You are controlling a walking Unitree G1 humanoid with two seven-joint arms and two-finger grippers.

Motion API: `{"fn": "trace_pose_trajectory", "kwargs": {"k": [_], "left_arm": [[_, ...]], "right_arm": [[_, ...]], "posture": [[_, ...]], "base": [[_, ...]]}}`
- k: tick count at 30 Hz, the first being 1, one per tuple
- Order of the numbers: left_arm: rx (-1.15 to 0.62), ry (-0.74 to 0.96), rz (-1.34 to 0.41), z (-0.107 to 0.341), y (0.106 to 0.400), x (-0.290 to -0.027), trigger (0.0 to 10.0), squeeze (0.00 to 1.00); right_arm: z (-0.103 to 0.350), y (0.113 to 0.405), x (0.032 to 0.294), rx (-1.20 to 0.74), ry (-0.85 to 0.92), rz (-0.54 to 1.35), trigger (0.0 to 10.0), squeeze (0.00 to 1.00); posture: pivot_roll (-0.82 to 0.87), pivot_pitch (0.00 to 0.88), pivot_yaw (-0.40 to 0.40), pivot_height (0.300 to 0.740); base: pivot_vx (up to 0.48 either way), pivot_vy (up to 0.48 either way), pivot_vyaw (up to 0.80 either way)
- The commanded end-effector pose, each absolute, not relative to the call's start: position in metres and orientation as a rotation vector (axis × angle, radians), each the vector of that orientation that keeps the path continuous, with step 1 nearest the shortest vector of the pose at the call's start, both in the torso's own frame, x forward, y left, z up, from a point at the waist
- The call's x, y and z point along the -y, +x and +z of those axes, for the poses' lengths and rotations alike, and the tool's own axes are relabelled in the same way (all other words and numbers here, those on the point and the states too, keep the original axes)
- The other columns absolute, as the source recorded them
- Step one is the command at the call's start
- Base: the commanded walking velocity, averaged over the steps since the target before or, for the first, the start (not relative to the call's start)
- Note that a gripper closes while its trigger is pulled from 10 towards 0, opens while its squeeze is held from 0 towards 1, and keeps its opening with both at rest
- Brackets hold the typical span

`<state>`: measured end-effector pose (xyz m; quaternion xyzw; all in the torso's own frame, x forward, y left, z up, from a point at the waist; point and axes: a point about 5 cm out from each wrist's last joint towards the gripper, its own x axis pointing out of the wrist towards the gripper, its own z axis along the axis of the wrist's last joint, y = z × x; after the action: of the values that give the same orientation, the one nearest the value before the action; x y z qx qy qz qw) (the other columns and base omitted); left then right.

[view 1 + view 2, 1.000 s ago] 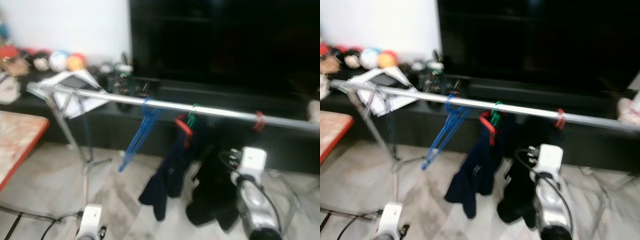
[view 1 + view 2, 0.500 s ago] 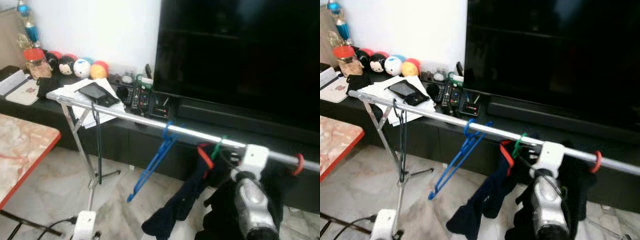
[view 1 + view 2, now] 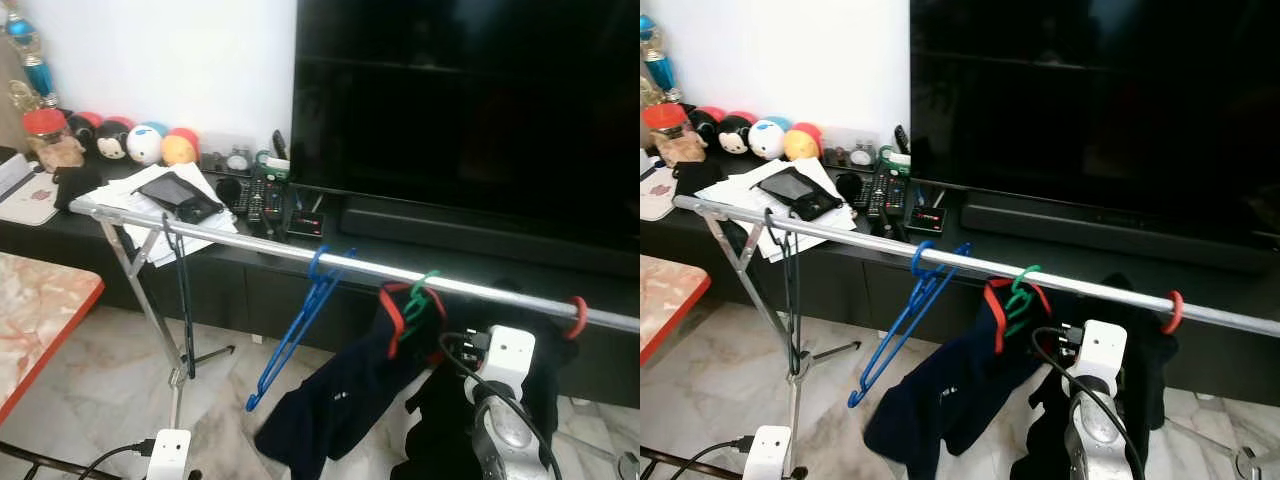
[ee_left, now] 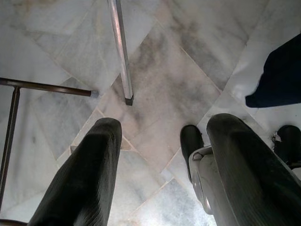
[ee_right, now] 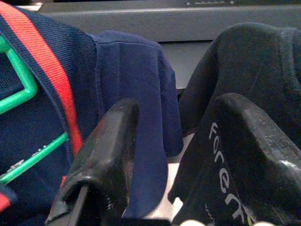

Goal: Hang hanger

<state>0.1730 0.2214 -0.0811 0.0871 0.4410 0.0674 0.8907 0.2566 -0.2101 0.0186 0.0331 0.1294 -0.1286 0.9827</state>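
Observation:
A silver clothes rail (image 3: 240, 242) crosses the room in front of me. An empty blue hanger (image 3: 316, 285) hangs on it near the middle. Beside it, a green hanger (image 3: 422, 295) carries a navy garment (image 3: 340, 400) with red trim. A black garment (image 3: 450, 430) hangs further right, near a red hook (image 3: 577, 318). My right arm (image 3: 505, 360) is raised just below the rail. My right gripper (image 5: 174, 155) is open, facing the navy and black garments, gripping nothing. My left gripper (image 4: 160, 155) hangs low, open over the marble floor.
A large dark TV (image 3: 470, 110) stands on a black bench (image 3: 330, 215) with remotes (image 3: 262, 195), papers, a phone (image 3: 175, 190) and plush balls (image 3: 145, 145). A red-edged table (image 3: 40, 310) is at my left. The rail's stand legs (image 3: 150, 300) reach the floor.
The whole view has shifted and sharpened as the camera moved. My right wrist now sits below the rail instead of level with it. The navy garment hangs further left.

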Motion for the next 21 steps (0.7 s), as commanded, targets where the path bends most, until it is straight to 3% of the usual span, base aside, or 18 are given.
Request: {"fn": "trace_pose_trajectory", "kwargs": {"k": [1, 12, 16, 21], "left_arm": [[-0.940, 0.183, 0.129, -0.084, 0.167, -0.219, 10.0, 0.00], [-0.953, 0.185, 0.131, -0.086, 0.165, -0.219, 10.0, 0.00], [-0.956, 0.188, 0.129, -0.086, 0.165, -0.219, 10.0, 0.00], [-0.961, 0.195, 0.128, -0.086, 0.165, -0.220, 10.0, 0.00]], "right_arm": [[0.023, 0.257, 0.212, -0.248, 0.078, -0.273, 10.0, 0.00], [0.045, 0.238, 0.213, -0.134, -0.092, -0.278, 10.0, 0.00], [0.051, 0.208, 0.220, -0.157, -0.205, -0.308, 10.0, 0.00], [0.053, 0.180, 0.233, -0.233, -0.225, -0.412, 10.0, 0.00]], "posture": [[-0.04, 0.000, -0.083, 0.740], [-0.05, 0.000, -0.086, 0.740], [-0.06, 0.000, -0.088, 0.740], [-0.07, 0.000, -0.087, 0.740]], "base": [[0.000, 0.000, 0.00], [0.000, 0.000, 0.00], [0.000, 0.000, 0.00], [0.000, 0.000, 0.00]]}}
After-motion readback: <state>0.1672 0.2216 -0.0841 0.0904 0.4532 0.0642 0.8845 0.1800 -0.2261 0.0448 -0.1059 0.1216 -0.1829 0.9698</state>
